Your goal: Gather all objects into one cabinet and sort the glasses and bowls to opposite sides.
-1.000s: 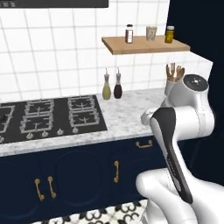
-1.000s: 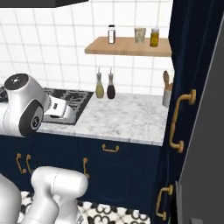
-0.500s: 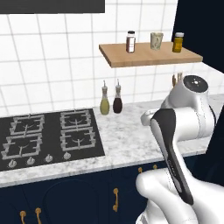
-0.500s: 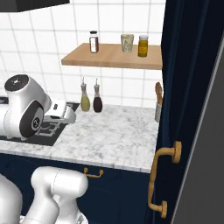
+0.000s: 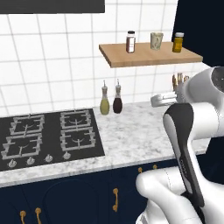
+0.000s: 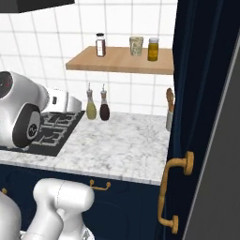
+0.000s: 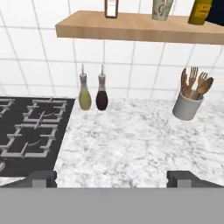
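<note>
One cream patterned glass (image 5: 156,40) (image 6: 136,46) (image 7: 162,8) stands on the wooden wall shelf (image 5: 148,56) (image 6: 119,61) between two lidded jars. The tall dark navy cabinet (image 6: 201,93) with a curved gold handle (image 6: 176,197) rises at the right of the counter. My gripper (image 7: 113,179) is open and empty, its fingertips (image 7: 41,178) far apart. It hovers over the marble counter (image 7: 131,144), about level with the shelf. The bowls are out of view.
Two slim oil bottles (image 7: 85,94) (image 7: 101,94) stand by the tiled wall next to the black gas hob (image 5: 48,138). A white pot of wooden utensils (image 7: 188,105) (image 6: 169,117) sits at the counter's right end. My white arm (image 5: 192,131) fills the right foreground.
The whole picture has shifted: the base has driven, so shelf, bottles and counter now sit closer and the tall cabinet looms larger. The gripper has stayed open.
</note>
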